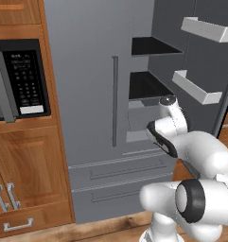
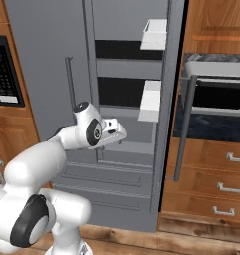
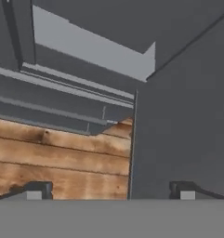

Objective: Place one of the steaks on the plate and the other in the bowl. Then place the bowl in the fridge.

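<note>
The tall grey fridge [image 1: 87, 71] stands before me with its left door shut and its right door [image 2: 167, 109] swung open. Black shelves [image 1: 146, 85] and white door bins [image 1: 196, 87] show inside, and the lower drawers [image 1: 120, 175] are closed. My gripper [image 3: 109, 190] hangs in front of the open compartment and points down at the floor beside the open door's edge. Its fingertips [image 3: 34, 190] are spread wide and nothing lies between them. The steaks, the plate and the bowl are out of view.
A black-fronted microwave [image 1: 21, 80] sits in wooden cabinets [image 1: 25, 165] left of the fridge. Right of the open door are an oven [image 2: 216, 94] and wooden drawers [image 2: 211, 189]. Wood floor [image 3: 57, 158] lies under the hand.
</note>
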Robot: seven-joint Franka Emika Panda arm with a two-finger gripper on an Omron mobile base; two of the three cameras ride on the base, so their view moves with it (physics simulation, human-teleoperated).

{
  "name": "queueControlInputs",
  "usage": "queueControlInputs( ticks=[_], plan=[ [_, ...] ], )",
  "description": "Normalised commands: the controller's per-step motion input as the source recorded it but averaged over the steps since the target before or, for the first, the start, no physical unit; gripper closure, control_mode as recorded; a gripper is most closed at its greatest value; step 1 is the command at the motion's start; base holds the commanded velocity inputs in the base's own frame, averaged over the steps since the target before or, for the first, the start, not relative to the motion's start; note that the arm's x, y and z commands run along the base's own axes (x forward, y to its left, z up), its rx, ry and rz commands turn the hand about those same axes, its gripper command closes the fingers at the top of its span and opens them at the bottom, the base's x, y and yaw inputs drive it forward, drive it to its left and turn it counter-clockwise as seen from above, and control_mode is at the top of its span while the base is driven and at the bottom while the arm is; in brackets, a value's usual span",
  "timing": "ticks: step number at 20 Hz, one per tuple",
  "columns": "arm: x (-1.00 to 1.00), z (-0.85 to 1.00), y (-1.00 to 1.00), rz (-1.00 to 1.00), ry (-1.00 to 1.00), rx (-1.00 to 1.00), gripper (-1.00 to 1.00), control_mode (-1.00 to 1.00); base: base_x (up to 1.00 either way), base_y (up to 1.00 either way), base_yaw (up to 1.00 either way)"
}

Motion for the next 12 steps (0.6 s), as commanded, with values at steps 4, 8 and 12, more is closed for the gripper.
queueControlInputs(
  ticks=[4, 8, 12],
  plan=[
    [0.02, 0.02, 0.22, -0.62, -0.2, 0.47, -1.0, -1.0, 0.0, 0.0, 0.0],
    [0.01, 0.0, 0.23, -0.27, -0.12, 0.48, -1.0, -1.0, 0.0, 0.0, 0.0],
    [0.12, -0.03, 0.48, 0.21, 0.0, 0.21, -1.0, -1.0, 0.0, 0.0, 0.0]
  ],
)
